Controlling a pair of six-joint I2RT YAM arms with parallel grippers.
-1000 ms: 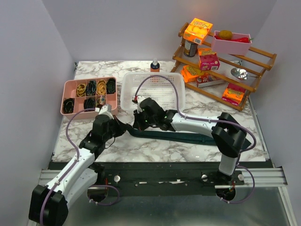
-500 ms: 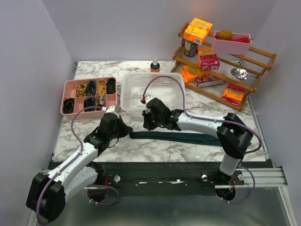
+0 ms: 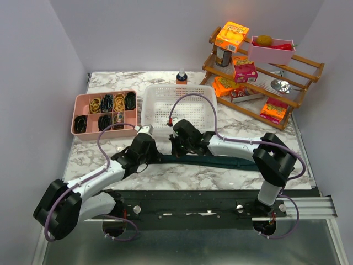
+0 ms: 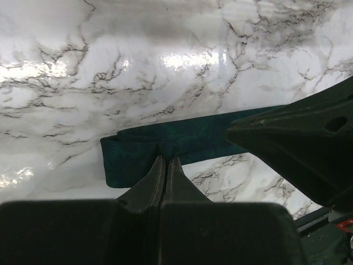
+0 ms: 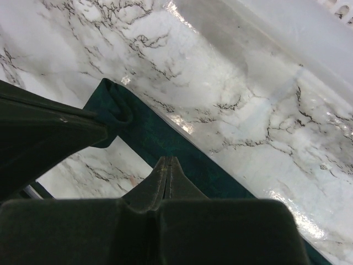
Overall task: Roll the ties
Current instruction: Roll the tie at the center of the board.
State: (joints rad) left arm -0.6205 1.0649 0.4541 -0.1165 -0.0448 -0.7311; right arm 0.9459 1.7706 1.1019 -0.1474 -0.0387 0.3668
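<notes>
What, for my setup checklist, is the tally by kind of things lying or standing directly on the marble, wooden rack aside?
Necktie: 1
White basket: 1
Pink compartment tray: 1
Small bottle: 1
Total: 4

A tie (image 3: 220, 161) lies left to right across the near counter (image 3: 99, 154). The left end effector (image 3: 156, 157) and right end effector (image 3: 175, 151) meet at its left end. Behind stands a basket (image 3: 148, 110), with a tray (image 3: 77, 107) to its left and a rack (image 3: 309, 66) at far right.
</notes>
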